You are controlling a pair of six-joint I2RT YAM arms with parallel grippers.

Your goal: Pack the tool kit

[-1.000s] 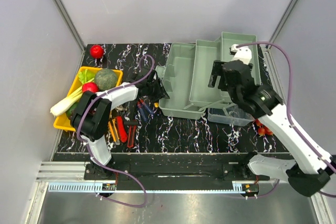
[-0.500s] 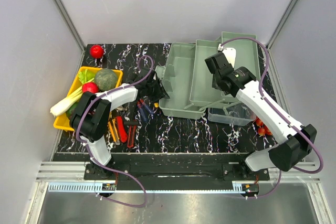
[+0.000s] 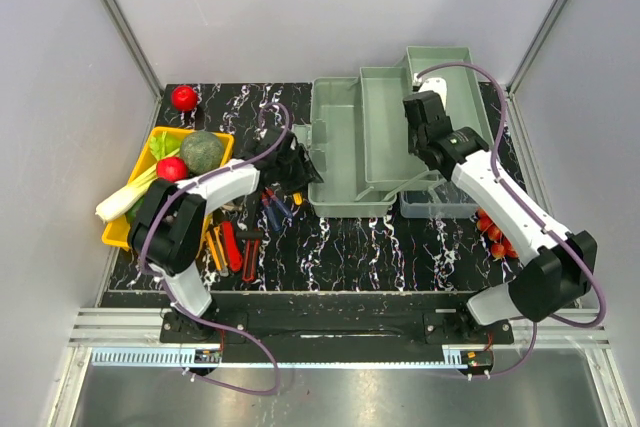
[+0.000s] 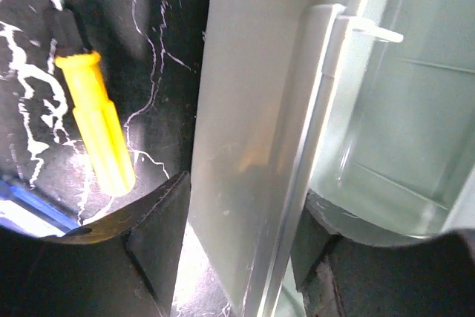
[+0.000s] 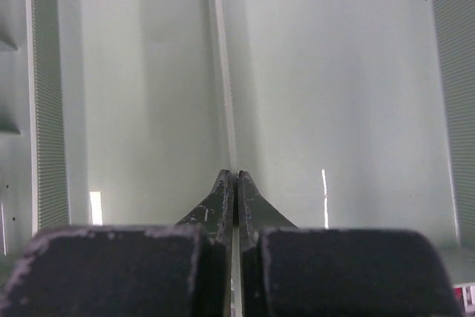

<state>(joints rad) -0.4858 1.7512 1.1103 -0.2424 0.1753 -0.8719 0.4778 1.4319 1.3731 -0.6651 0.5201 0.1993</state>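
The green tool box lies open on the black marbled table, its tray and lid folded out to the right. My left gripper is open and straddles the box's left wall, one finger outside and one inside, with a gap at the outer finger. My right gripper is shut, its fingertips together over a thin pale ridge between the tray and the lid. Loose tools lie left of the box: a yellow-handled screwdriver, red-handled ones and blue-handled pliers.
A yellow bin of vegetables stands at the left, with a red ball behind it. A clear plastic container sits under the tray's near right edge, with small red pieces beside it. Grey walls close in the table.
The tool box has swung to sit squarer and farther back. My right gripper has shut and dropped onto the tray. My left jaws have widened around the wall.
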